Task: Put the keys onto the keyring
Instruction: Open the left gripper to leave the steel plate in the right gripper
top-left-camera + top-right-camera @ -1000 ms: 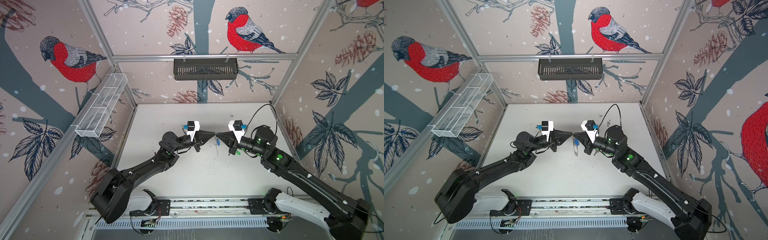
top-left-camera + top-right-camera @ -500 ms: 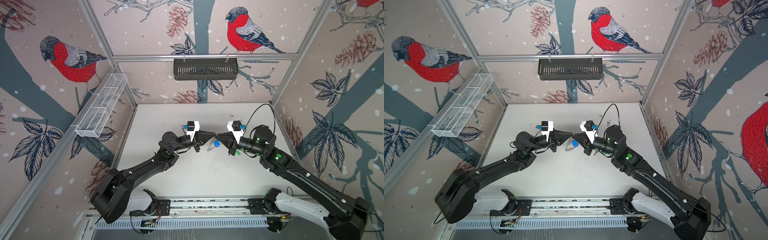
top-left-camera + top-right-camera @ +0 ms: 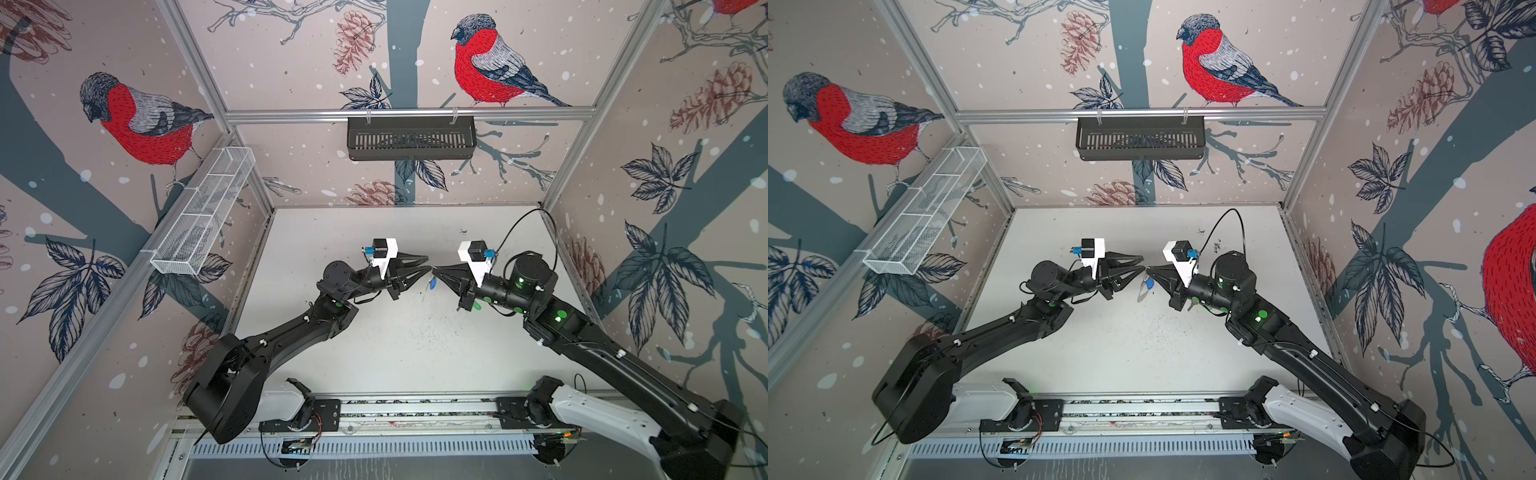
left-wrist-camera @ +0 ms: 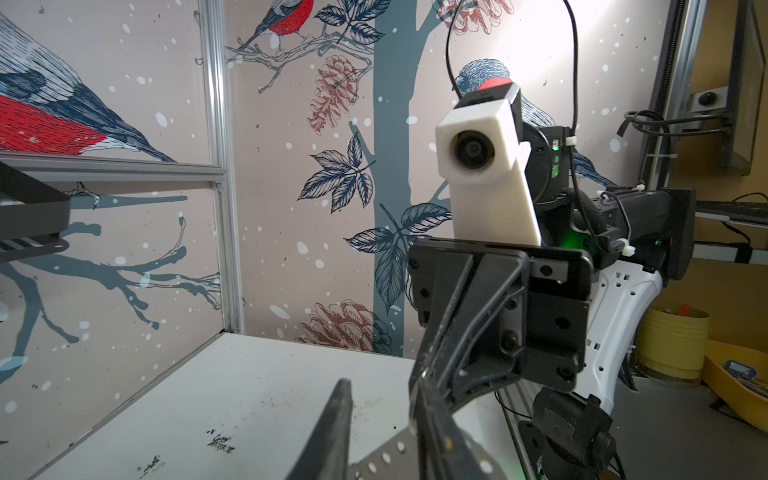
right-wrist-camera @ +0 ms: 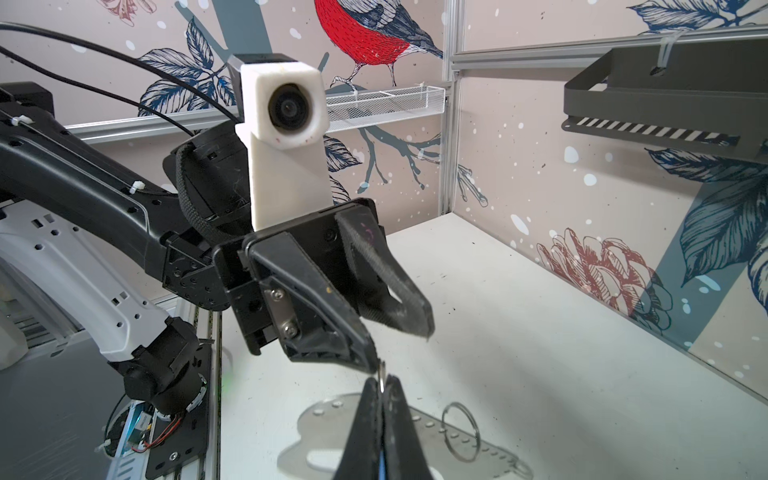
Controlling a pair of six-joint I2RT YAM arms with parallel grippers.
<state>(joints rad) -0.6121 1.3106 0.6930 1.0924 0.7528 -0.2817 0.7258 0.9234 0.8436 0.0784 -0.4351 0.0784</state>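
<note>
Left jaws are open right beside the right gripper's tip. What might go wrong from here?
The right gripper holds the blue key only at its tips; it may slip and drop.
The small ring there sits close against a finger of the open left gripper and may snag if that arm moves.

White table (image 3: 399, 361) is scuffed, with dark specks scattered over it (thickest toward the front). White wire basket (image 3: 203, 212), split into compartments, hangs on the left wall's rail. Black slotted tray (image 3: 411, 139) is hooked on the aluminium rail (image 3: 291, 113) across the back wall. Bullfinch wallpaper (image 3: 141, 120) covers all three walls. In the left wrist view, a yellow bucket (image 4: 673, 343) stands outside the cell with a yellow tray (image 4: 733, 376) just beside it, contents too blurred to tell.
</note>
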